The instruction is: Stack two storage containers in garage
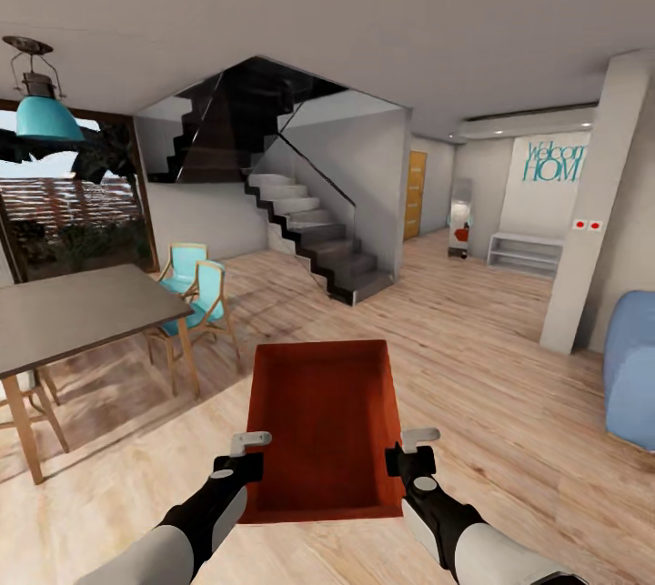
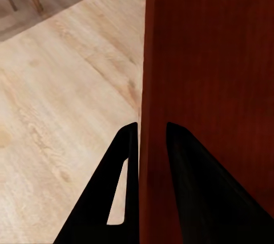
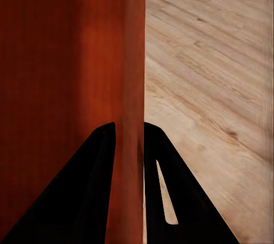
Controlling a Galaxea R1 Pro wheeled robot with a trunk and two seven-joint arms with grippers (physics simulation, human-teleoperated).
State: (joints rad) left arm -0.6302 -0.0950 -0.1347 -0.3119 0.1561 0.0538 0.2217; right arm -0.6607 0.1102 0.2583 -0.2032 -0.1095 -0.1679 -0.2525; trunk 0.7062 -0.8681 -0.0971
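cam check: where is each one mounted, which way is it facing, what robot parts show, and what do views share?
Head: on the head, facing forward and down over the container; shows left gripper, right gripper and both forearms, stairs beyond.
Left wrist: near the left gripper, looking along its fingers, which clamp a container wall.
Right wrist: same on the right gripper.
Shared: container and wood floor.

We've got open wood floor [image 1: 473,358] ahead toward twelve o'clock. The tabletop [image 1: 73,307] and teal chairs [image 1: 198,289] crowd ten o'clock, the staircase [image 1: 314,235] stands at twelve, a white pillar [image 1: 591,212] and blue sofa [image 1: 632,367] block two and three o'clock.
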